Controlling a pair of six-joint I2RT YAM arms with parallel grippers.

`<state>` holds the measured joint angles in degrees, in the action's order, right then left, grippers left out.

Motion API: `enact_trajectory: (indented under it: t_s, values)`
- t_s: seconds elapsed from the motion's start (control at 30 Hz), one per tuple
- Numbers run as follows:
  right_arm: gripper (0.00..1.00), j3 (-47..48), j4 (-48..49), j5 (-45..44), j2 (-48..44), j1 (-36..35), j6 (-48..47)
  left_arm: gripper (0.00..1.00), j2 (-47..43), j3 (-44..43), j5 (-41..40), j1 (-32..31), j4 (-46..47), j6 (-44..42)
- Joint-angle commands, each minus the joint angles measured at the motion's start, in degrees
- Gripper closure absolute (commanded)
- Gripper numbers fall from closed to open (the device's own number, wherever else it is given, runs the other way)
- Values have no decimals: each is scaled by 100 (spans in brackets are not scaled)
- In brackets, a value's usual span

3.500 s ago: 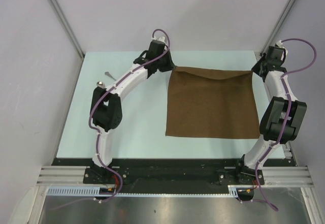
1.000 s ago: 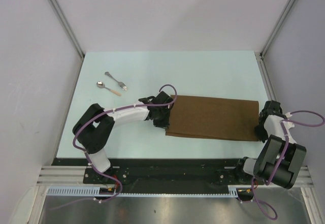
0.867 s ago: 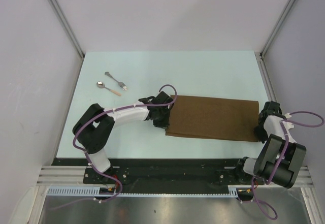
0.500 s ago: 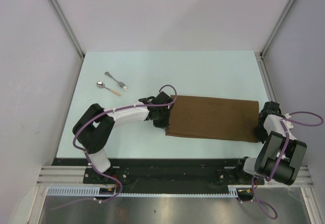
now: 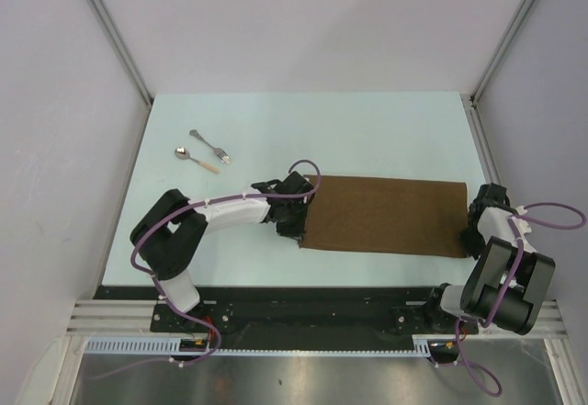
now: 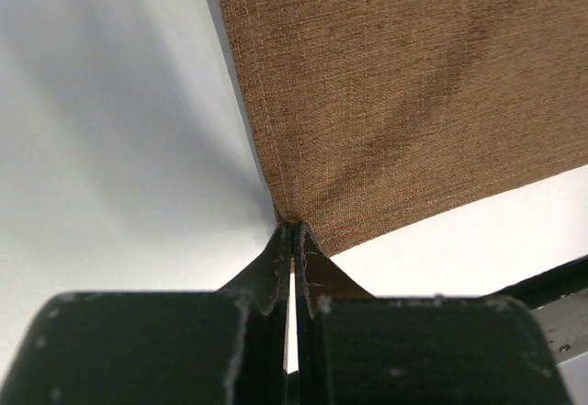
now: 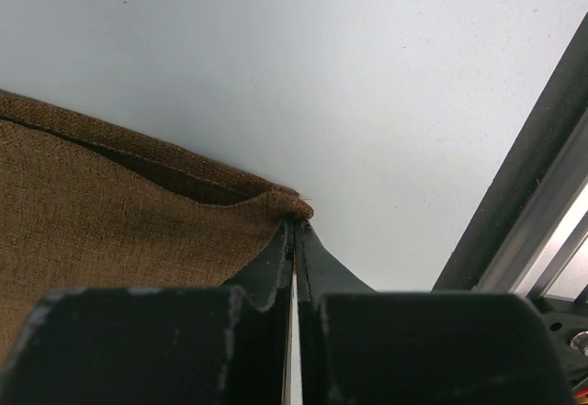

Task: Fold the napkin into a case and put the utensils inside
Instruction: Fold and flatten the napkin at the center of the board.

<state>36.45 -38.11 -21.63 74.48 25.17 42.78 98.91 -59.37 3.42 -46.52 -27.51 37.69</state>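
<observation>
- Since 3.5 s ago the napkin [image 5: 384,215] has been folded in half. The far edge, then held at the back of the table [image 5: 367,129], has been brought down toward the near edge, so a wide rectangle is seen where a near-square was.
- Both arms have been drawn back toward their bases with it. Over the last second only a slight shift of the left hand [image 5: 299,236] is noted.
- The napkin is laid flat on the near half of the table, right of centre, with its long side running left to right.
- The left hand is clamped on the napkin's near-left corner. In the wrist view the fingers are pressed together with the cloth corner pinched at the tips.
- The right hand [image 5: 469,242] is clamped on the near-right corner. Two layers are seen meeting at the tips, with a shallow gap between them just beside the grip.
- The fork [image 5: 209,144] and spoon [image 5: 197,159] are lying at the far left of the table, just beside each other and well apart from the napkin and both hands.
</observation>
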Motion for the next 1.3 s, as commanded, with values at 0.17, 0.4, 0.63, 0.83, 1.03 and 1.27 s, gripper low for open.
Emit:
enact_trajectory:
  t_s: [0.17,0.4,0.63,0.83,1.03,1.27]
  values:
    - [100,-59,295,-166,40,129,142,100,-92,216,-17,-41,9,63]
    - [100,-94,348,-105,120,146,169,100,14,225,71,-50,17,63]
    - [100,-129,374,-79,128,138,213,100,-22,277,176,-41,79,45]
    - [87,-41,269,-78,-3,137,195,98,14,418,431,-41,281,-16]
    - [57,467,-257,-385,-609,-73,64,57,-724,664,422,-24,395,-288]
    - [47,1198,-436,-914,-1233,-880,-681,46,-1725,375,396,99,8,-771]
